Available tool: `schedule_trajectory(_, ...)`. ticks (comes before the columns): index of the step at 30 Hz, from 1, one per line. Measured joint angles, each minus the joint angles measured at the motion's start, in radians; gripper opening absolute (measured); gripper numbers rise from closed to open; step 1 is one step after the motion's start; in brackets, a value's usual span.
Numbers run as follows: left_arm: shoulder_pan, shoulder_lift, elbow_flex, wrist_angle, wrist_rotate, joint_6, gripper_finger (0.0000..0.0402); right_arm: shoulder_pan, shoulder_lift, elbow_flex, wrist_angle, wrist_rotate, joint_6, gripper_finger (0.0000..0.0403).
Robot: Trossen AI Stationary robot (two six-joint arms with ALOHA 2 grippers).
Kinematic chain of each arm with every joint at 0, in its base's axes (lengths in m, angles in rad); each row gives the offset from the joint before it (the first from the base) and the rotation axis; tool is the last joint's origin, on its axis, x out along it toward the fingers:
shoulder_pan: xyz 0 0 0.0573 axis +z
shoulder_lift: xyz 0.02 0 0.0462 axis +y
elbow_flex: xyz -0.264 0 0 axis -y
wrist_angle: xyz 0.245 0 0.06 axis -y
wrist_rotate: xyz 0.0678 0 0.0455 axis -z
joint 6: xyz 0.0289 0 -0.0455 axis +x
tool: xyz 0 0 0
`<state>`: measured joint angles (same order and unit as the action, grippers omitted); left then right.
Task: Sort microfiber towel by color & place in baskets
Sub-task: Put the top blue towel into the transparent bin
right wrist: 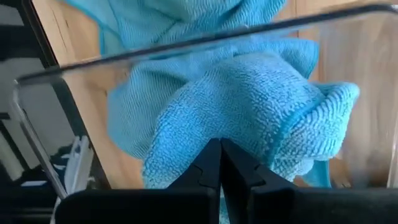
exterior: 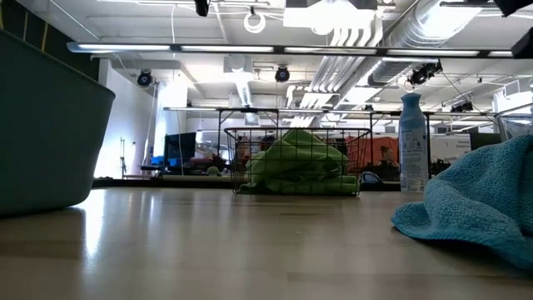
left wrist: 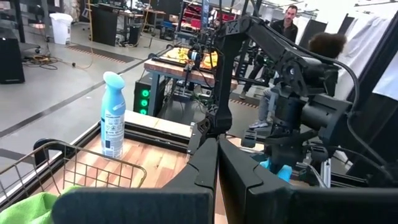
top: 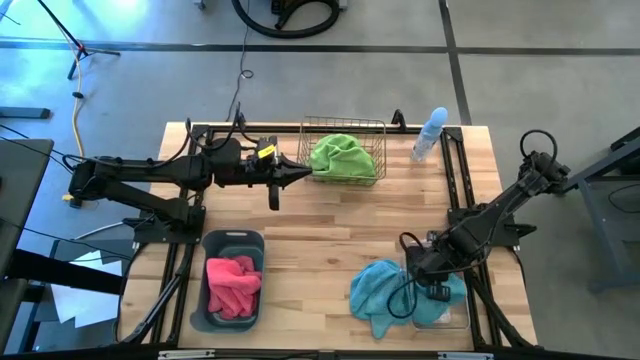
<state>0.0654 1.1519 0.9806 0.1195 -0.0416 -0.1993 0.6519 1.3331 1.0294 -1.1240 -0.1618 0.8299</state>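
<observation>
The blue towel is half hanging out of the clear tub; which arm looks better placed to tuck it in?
The right arm, probably. Its pincer is shut directly over the clear tub, against the blue towel. The left pincer, also shut, sits far off, well above the wire basket holding the green towel.

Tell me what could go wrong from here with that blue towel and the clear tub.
1. The blue towel lies half over the clear tub wall, mostly on the table; it may slide out when released.
2. The right gripper, shut against the towel inside the tub, might snag the cloth and drag it, or the light tub, as it withdraws.
3. The left gripper, shut, sits well above the wire basket and is unlikely to bump it.
</observation>
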Motion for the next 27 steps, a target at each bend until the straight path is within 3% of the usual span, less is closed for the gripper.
schedule_trajectory(8,0.001,0.000,0.000,-0.022,-0.004,0.001,0.0000,0.076,-0.009,-0.054,-0.021,-0.021,0.069,0.0000)
schedule_trajectory(14,0.001,0.000,0.000,-0.025,-0.023,0.003,0.0000,0.075,-0.070,-0.133,0.156,0.001,0.135,0.0000)
schedule_trajectory(19,0.002,0.000,0.000,-0.025,-0.027,0.010,0.0000,0.073,-0.071,-0.183,0.192,0.041,0.138,0.0000)
schedule_trajectory(27,0.002,0.000,0.000,-0.025,-0.027,0.010,0.0000,0.077,-0.071,-0.335,0.422,0.039,0.193,0.0000)
